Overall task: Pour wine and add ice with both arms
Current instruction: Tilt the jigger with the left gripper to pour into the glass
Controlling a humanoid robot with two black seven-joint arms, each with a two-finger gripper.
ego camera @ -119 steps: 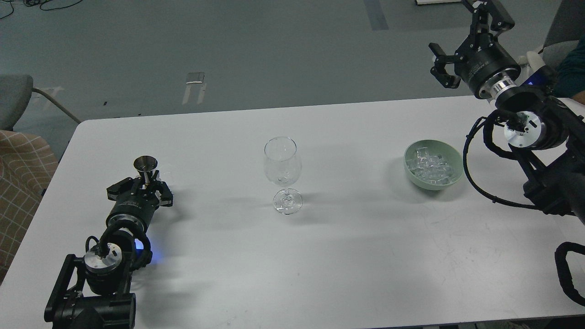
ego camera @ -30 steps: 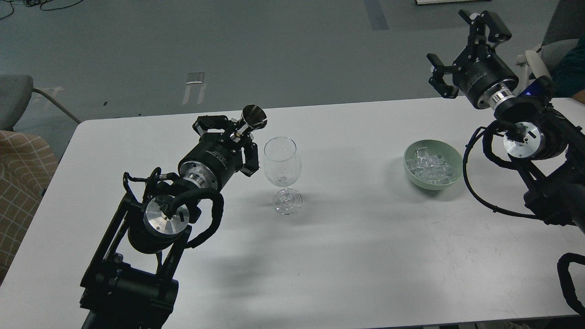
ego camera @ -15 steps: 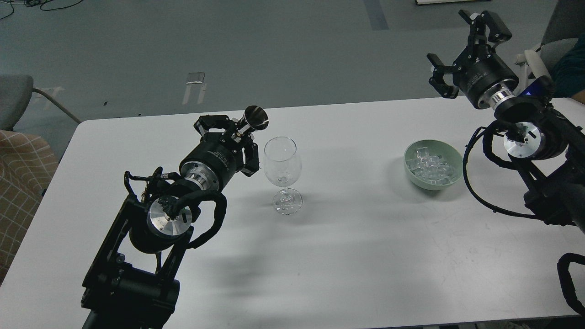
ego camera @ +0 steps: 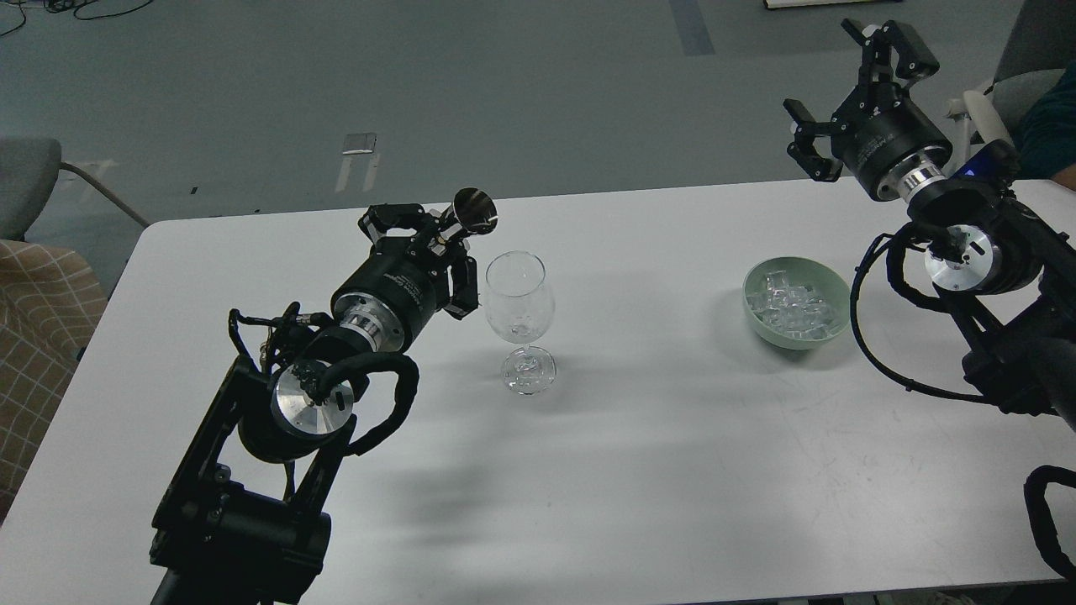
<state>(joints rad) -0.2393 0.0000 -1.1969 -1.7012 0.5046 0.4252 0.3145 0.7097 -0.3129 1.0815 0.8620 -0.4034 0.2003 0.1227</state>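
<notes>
Metal jigger tilted further, beside wine glass rim.

Pale green bowl, white table

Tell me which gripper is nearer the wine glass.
Left. The left gripper, shut on a metal jigger, is just left of the wine glass. The right gripper hangs far right, beyond the ice bowl.

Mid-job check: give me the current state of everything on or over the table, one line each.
Left gripper: shut on the metal jigger, raised beside the glass.
Metal jigger: tilted toward the wine glass.
Wine glass: upright, looks empty.
Green bowl: upright, holding the ice.
Ice: piled in the bowl, untouched.
Right gripper: open, empty, raised beyond the bowl.
</notes>
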